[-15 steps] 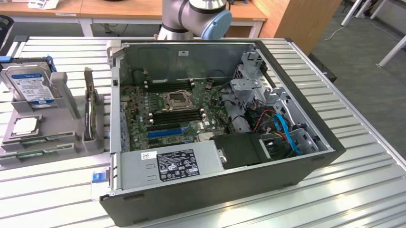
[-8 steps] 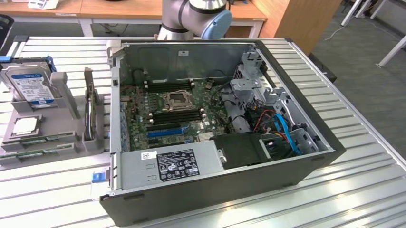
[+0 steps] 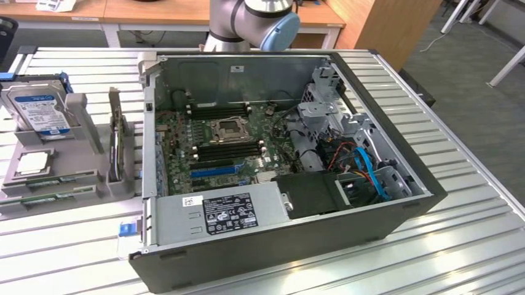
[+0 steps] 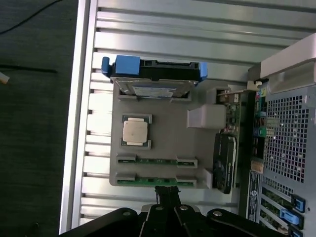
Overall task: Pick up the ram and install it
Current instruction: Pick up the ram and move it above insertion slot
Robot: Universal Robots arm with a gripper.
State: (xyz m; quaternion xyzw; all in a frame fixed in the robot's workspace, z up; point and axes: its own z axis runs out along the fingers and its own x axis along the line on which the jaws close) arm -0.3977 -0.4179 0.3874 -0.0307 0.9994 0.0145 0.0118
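Two ram sticks, thin green boards, lie in slots of a grey holder (image 4: 163,138): one ram (image 4: 157,161) further in, the other ram (image 4: 150,180) at the holder's edge. My gripper (image 4: 167,189) hangs over that edge stick, its dark fingers pressed together and holding nothing. In the exterior view the same rams (image 3: 51,180) (image 3: 41,199) rest at the front of the holder (image 3: 82,132), on the exterior view's left. The open computer case (image 3: 279,160) shows its motherboard with memory slots (image 3: 230,149) beside the processor socket (image 3: 227,128).
The holder also carries a hard drive (image 4: 154,90) in a blue caddy, a square silver processor (image 4: 136,132) and an upright expansion card (image 4: 226,160). All of this sits on a slatted metal table (image 3: 459,246). The arm's base (image 3: 250,21) stands behind the case.
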